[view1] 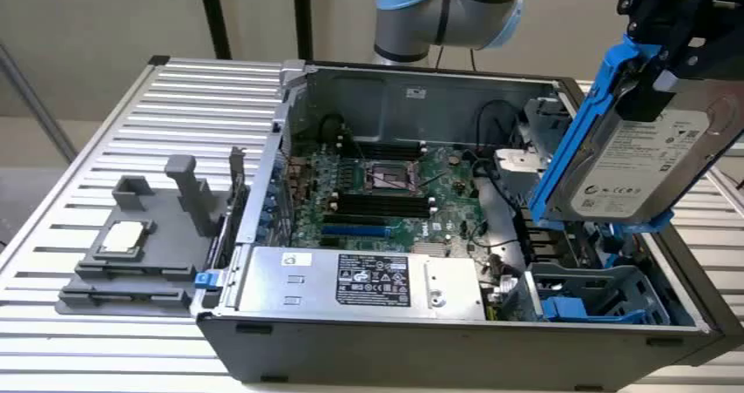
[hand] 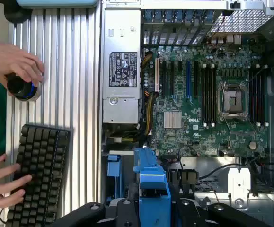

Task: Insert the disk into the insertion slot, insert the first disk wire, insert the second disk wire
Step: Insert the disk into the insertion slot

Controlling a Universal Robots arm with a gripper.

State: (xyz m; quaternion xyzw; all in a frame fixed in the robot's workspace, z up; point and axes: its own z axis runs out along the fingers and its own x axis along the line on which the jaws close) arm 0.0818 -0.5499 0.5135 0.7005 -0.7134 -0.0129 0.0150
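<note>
A slatted desk (view1: 139, 105) carries the open computer case (view1: 465, 341). The arm (view1: 448, 14) bends over its far wall, claw (view1: 646, 86) clamped on the upper end of the disk (view1: 651, 162), which hangs steeply tilted above the slot (view1: 593, 293), outside it.

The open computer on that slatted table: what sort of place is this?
Probably a robotics lab bench for practising computer assembly: an open computer case sits on a slatted metal table, a robot arm holds a disk above it, and a person's hand rests on a keyboard beside it.
</note>
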